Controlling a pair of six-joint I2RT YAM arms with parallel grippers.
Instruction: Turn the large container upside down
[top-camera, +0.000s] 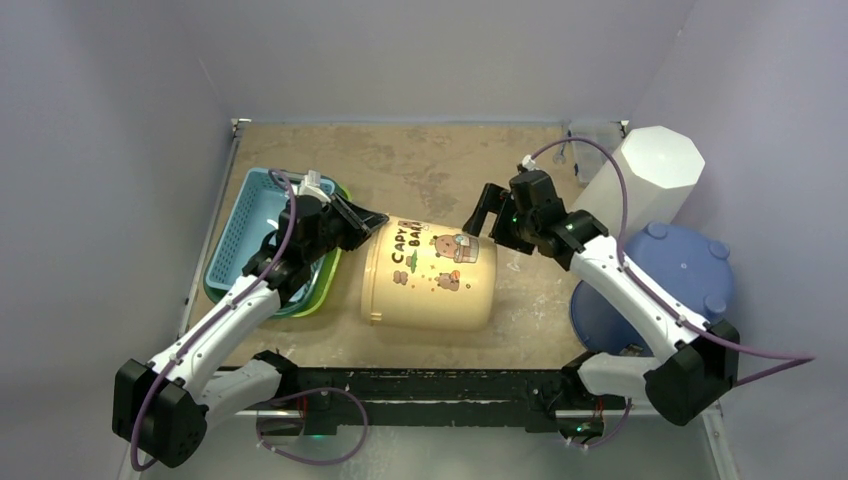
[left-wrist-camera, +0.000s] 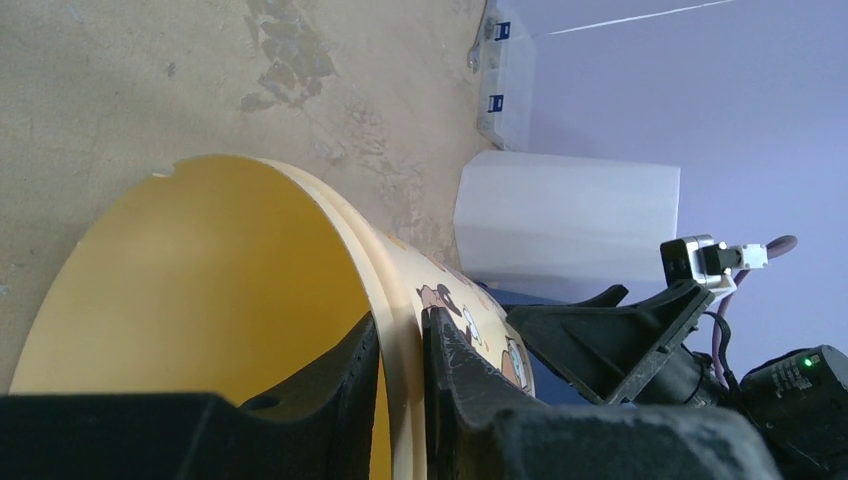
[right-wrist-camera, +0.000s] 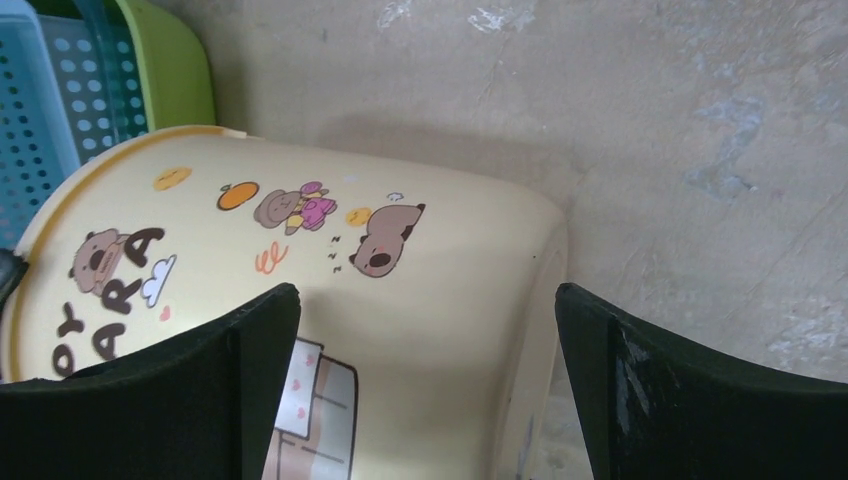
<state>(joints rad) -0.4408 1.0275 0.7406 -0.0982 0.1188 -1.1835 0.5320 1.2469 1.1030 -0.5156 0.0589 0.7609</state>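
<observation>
The large container (top-camera: 432, 275) is a cream bucket with cartoon prints. It lies on its side in the middle of the table, its open mouth to the left. My left gripper (top-camera: 368, 222) is shut on its rim (left-wrist-camera: 400, 330), one finger inside and one outside. My right gripper (top-camera: 484, 215) is open and empty, just above the bucket's closed base end. In the right wrist view the bucket's side (right-wrist-camera: 330, 260) fills the gap between the spread fingers (right-wrist-camera: 640, 390).
A blue perforated basket (top-camera: 245, 228) nested in a green one stands left of the bucket. A white octagonal bin (top-camera: 650, 172) and a blue round lid (top-camera: 680, 275) sit at the right. A clear box (left-wrist-camera: 503, 70) is at the far corner.
</observation>
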